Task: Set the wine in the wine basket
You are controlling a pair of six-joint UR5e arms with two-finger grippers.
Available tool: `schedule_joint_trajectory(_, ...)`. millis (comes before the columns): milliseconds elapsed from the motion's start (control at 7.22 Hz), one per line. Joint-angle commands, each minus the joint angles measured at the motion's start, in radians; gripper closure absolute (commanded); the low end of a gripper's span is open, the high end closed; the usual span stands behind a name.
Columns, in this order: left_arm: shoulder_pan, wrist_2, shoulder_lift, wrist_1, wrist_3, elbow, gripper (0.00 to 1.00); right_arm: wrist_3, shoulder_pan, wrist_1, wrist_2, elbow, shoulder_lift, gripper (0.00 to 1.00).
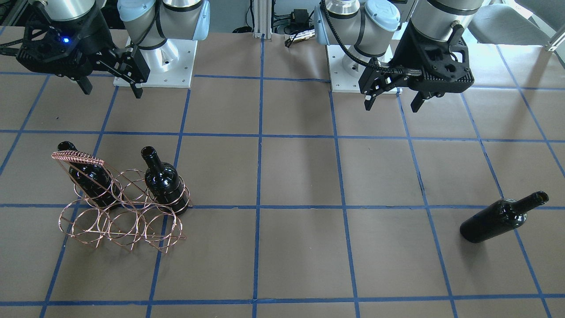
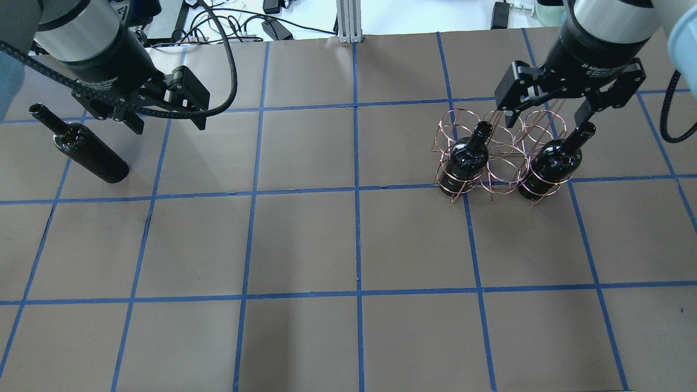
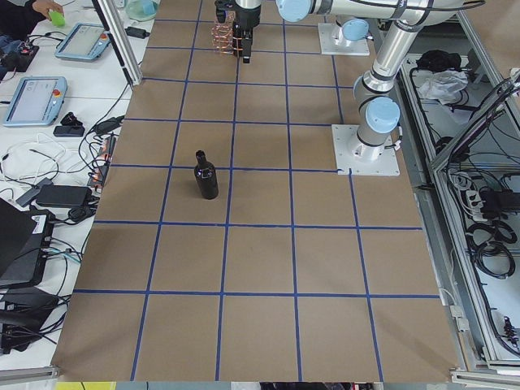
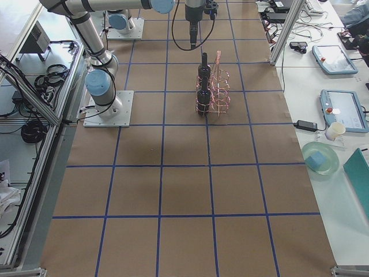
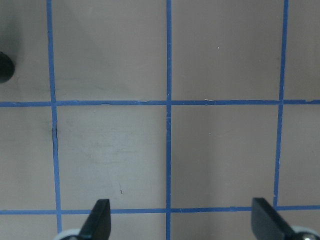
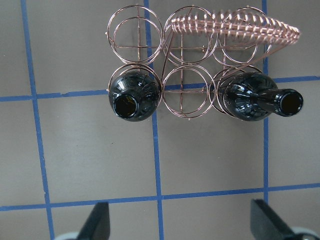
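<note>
The wine basket (image 1: pixel 77 157) is a copper wire rack on the robot's right side of the table, also in the overhead view (image 2: pixel 501 163) and the right wrist view (image 6: pixel 235 22). Two black wine bottles stand in its end rings nearest the robot (image 2: pixel 465 160) (image 2: pixel 552 163). A third wine bottle (image 2: pixel 87 152) stands upright on the table on the robot's left side (image 1: pixel 499 218); only its edge shows in the left wrist view (image 5: pixel 4 67). My left gripper (image 2: pixel 169 126) is open and empty, raised beside that bottle. My right gripper (image 2: pixel 544 121) is open and empty, above the basket.
The table is brown with a blue tape grid. Both arm bases (image 1: pixel 154 62) (image 1: pixel 357 66) stand on white plates at the robot's edge. Tablets, cables and a green plate (image 4: pixel 320 157) lie on side benches beyond the table.
</note>
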Motion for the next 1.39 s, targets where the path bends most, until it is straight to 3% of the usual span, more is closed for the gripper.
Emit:
schedule_joint_trajectory(0,0.034,0.0,-0.013,0.019,0.047,0.001,0.0,0.0,0.001,0.0,0.001,0.0,0.0,0.01)
schedule_joint_trajectory(554,0.272,0.0,-0.056,0.035,0.338,0.046,0.0,0.0,0.001,-0.001,0.001,0.0,0.0,0.01)
schedule_joint_trajectory(831,0.369,0.0,-0.14,0.07,0.499,0.118,0.0,0.0,0.001,0.0,0.001,0.0,0.0,0.01)
schedule_joint_trajectory(1247,0.433,0.018,-0.292,0.163,0.567,0.196,0.0,0.0,0.001,0.002,0.0,0.0,0.0,0.01)
